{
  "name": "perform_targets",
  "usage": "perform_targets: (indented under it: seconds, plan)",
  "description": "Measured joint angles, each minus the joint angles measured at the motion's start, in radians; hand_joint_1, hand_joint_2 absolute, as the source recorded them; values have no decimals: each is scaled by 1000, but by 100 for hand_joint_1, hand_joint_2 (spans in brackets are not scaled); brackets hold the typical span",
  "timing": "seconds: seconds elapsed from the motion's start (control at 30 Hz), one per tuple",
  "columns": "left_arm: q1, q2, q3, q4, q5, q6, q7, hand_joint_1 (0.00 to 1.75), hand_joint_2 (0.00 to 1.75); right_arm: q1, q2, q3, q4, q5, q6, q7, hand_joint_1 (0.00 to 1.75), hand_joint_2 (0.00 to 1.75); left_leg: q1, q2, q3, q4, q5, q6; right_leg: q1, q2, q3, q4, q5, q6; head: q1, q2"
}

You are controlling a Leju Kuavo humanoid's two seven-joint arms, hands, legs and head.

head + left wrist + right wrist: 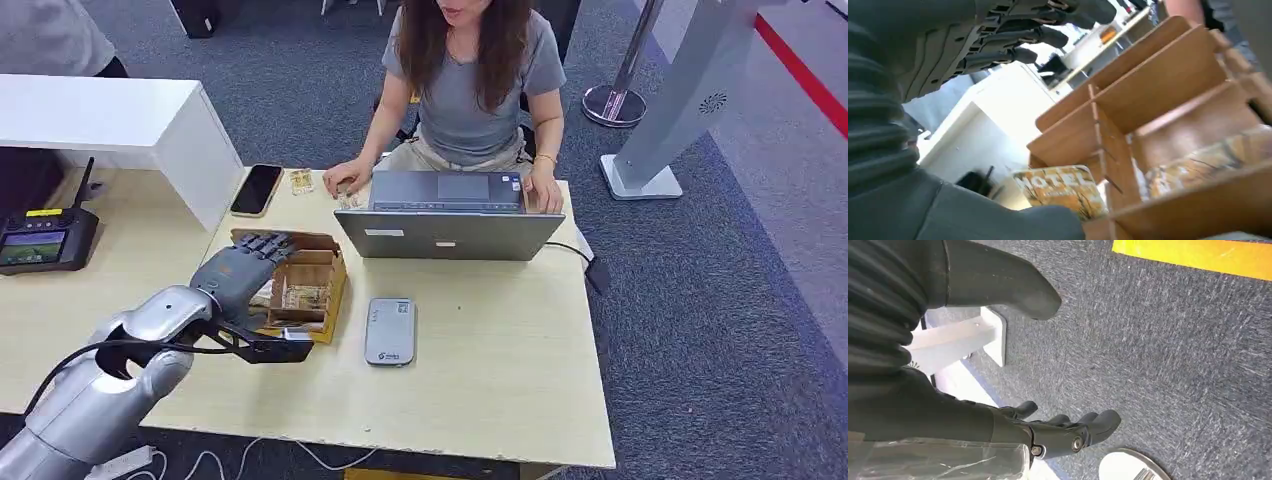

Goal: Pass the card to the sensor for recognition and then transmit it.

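Note:
A wooden card box with several compartments stands on the table left of the grey card sensor. My left hand hovers over the box's left side, fingers spread above the dividers and the thumb below. An orange hotel card stands in a compartment just beyond the thumb; the fingers are well apart from it. More cards lie in the neighbouring slot. My right hand hangs over the carpet, fingers loosely apart, holding nothing.
A person sits across the table at a grey laptop behind the sensor. A phone and a loose card lie at the far left. A white partition and a handheld terminal are to my left.

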Motion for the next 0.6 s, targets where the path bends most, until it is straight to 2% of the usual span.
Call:
perform_targets:
  seconds: [0.17,0.43,0.6]
  plan:
    - [-15,34,-22,-13,62,-18,-16,0,175,0,-2,-11,0,2,0,-2,0,175,0,0,0,0,0,0,0,0,0,0,0,0,0,0]
    - [-48,70,-52,-24,88,-33,-16,0,175,0,-5,-15,0,2,-2,-6,0,175,0,0,0,0,0,0,0,0,0,0,0,0,0,0]
    - [-92,110,-94,-34,112,-61,-3,0,175,1,-7,-25,0,2,-3,-9,0,175,0,0,0,0,0,0,0,0,0,0,0,0,0,0]
